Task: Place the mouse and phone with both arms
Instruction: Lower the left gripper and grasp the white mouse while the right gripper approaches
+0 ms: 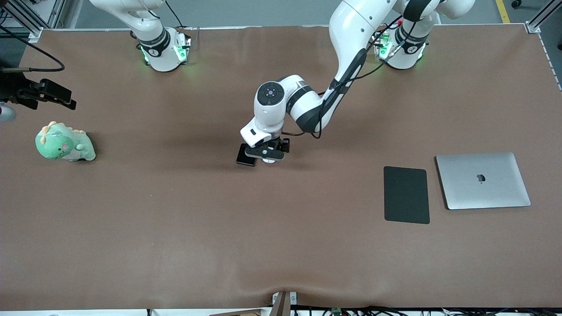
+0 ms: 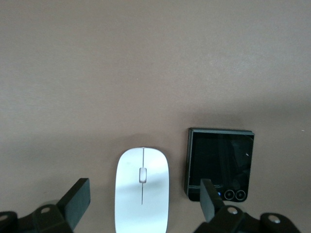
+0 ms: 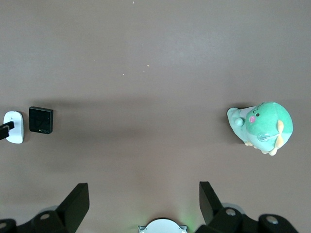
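Note:
The white mouse lies on the brown table, mid-table, with the black square phone close beside it, toward the right arm's end. My left gripper is open and straddles the mouse, its fingers clear of it on both sides. In the front view the left gripper covers most of the mouse; the phone shows beside it. My right gripper is open and empty, high over its own base, at the left edge of the front view. From there the mouse and phone look small.
A green plush dinosaur sits toward the right arm's end. A matte black pad and a closed silver laptop lie toward the left arm's end. My right gripper juts in over the table edge near the dinosaur.

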